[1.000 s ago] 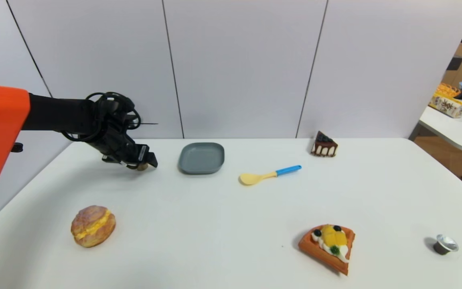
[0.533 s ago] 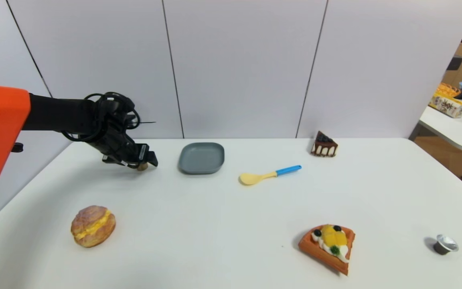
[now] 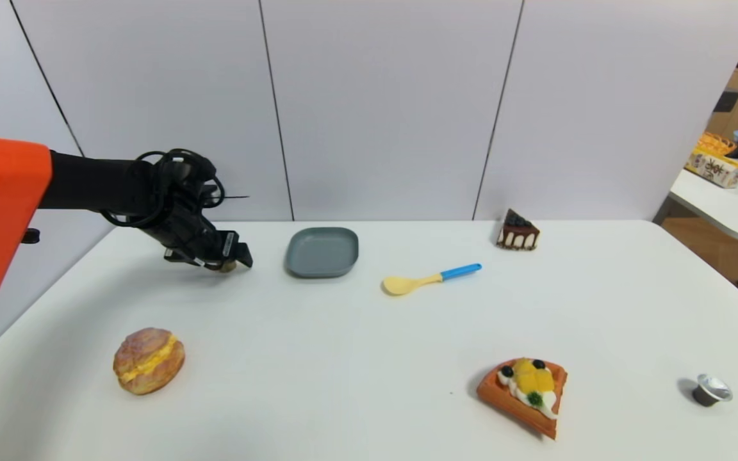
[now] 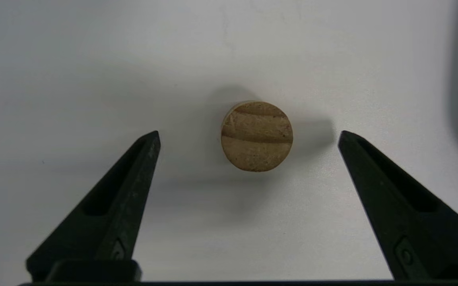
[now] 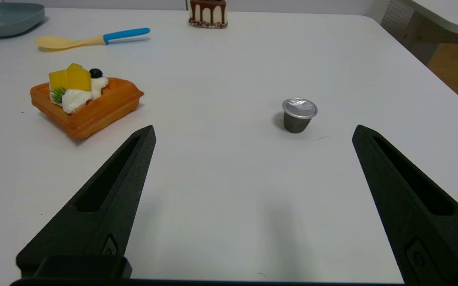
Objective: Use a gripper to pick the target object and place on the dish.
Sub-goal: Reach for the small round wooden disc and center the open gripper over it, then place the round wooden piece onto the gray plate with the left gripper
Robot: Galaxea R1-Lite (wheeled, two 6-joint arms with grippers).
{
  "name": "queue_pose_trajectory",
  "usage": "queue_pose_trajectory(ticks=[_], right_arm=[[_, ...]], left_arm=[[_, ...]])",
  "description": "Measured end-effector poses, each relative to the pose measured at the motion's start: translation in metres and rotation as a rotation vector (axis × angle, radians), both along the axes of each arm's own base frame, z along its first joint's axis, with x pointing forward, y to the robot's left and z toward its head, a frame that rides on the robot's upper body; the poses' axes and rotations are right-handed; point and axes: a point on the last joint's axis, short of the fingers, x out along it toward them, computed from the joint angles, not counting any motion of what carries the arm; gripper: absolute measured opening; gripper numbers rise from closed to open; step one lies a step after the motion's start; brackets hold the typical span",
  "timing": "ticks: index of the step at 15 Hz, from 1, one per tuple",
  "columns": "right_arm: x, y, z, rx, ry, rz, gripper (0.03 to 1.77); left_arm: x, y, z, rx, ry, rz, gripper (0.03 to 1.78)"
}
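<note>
The target object (image 4: 257,136), a small tan cork-like cylinder with faint bands, stands on end on the white table. My left gripper (image 4: 249,133) hovers straight over it, open, with one pointed finger (image 4: 133,178) on each side and a clear gap to the cork on both. In the head view, the left gripper (image 3: 231,259) is at the far left of the table and the target object (image 3: 227,267) peeks out under it. The grey-blue dish (image 3: 321,251) lies empty just to the right of that gripper. My right gripper (image 5: 253,127) is open and holds nothing, low over the table's near right.
A cream puff (image 3: 148,360) sits near left and a fruit waffle (image 3: 524,394) near right. A yellow spoon with a blue handle (image 3: 430,279) lies right of the dish, a chocolate cake slice (image 3: 517,231) at the back. A silver-lidded capsule cup (image 5: 299,115) stands ahead of the right gripper.
The left gripper has shifted only slightly while staying over the target object. Nothing else on the table has moved.
</note>
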Motion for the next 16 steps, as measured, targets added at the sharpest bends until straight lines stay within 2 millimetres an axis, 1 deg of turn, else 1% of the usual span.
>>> queue_pose_trajectory(ticks=[1, 3, 4, 6, 7, 13, 16], right_arm=[[0.0, 0.0, 0.0, -0.001, 0.0, 0.0, 1.71], [0.0, 0.0, 0.0, 0.0, 0.0, 0.0, 1.71], [0.0, 0.0, 0.0, 0.0, -0.001, 0.0, 1.71], [0.0, 0.0, 0.0, 0.0, 0.0, 0.0, 1.71], [0.0, 0.0, 0.0, 0.0, -0.001, 0.0, 1.71], [0.0, 0.0, 0.0, 0.0, 0.0, 0.0, 1.71], [0.0, 0.0, 0.0, 0.0, -0.001, 0.0, 1.71]], left_arm=[[0.0, 0.0, 0.0, 0.0, 0.0, 0.0, 1.38], [0.001, 0.0, -0.001, 0.0, 0.002, 0.0, 1.08], [0.0, 0.0, -0.002, 0.0, 0.006, 0.0, 0.96], [0.0, 0.0, -0.002, -0.002, 0.007, 0.003, 0.79], [0.0, 0.0, -0.002, -0.002, 0.008, 0.003, 0.51], [0.0, 0.0, -0.001, -0.002, 0.007, 0.003, 0.51], [-0.006, -0.006, 0.015, 0.003, -0.036, -0.033, 0.51]])
